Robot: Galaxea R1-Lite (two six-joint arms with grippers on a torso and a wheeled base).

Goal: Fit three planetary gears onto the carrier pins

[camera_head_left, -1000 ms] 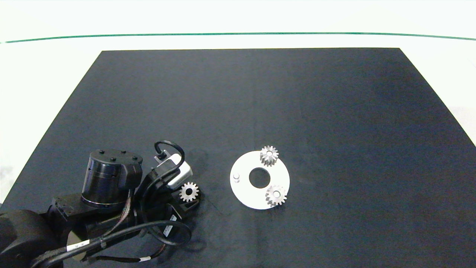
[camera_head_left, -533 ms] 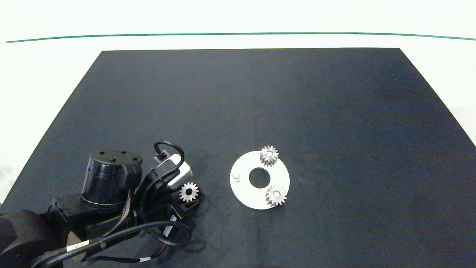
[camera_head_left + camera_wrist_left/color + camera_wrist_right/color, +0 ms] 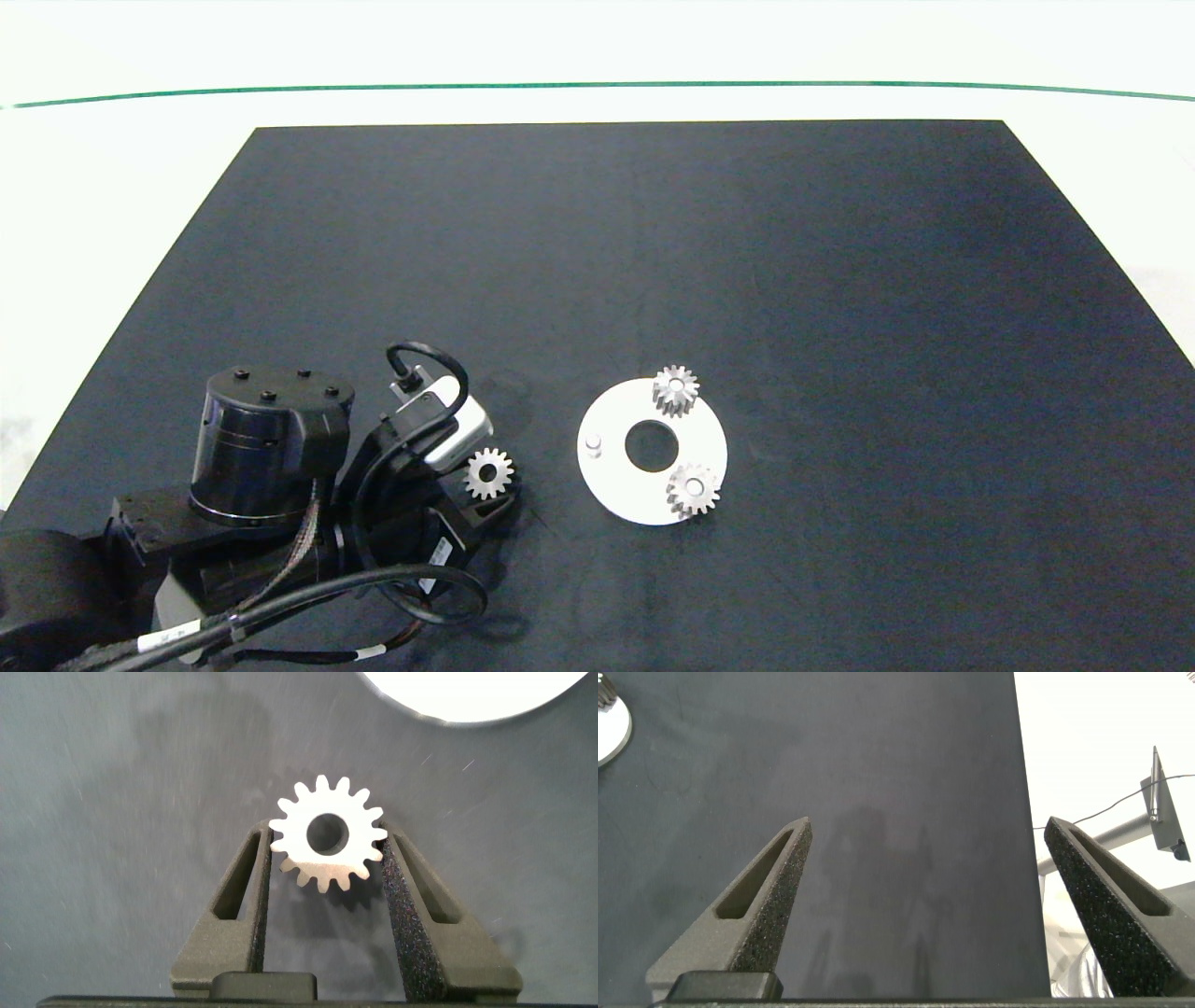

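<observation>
Two planetary gears [image 3: 675, 389] sit on the white disc [image 3: 611, 485]. My left pincer [image 3: 327, 863] grips the third gear [image 3: 488, 473] beside the disc. My right pincer [image 3: 929, 859] gapes empty.

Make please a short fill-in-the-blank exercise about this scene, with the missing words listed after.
1. The left gripper holds one ____.
2. On the white disc, ____ gears already sit on pins.
3. The number of carrier pins still bare is ____.
4. The fingers of the right gripper are ____.

Missing words: gear; two; one; open
</observation>
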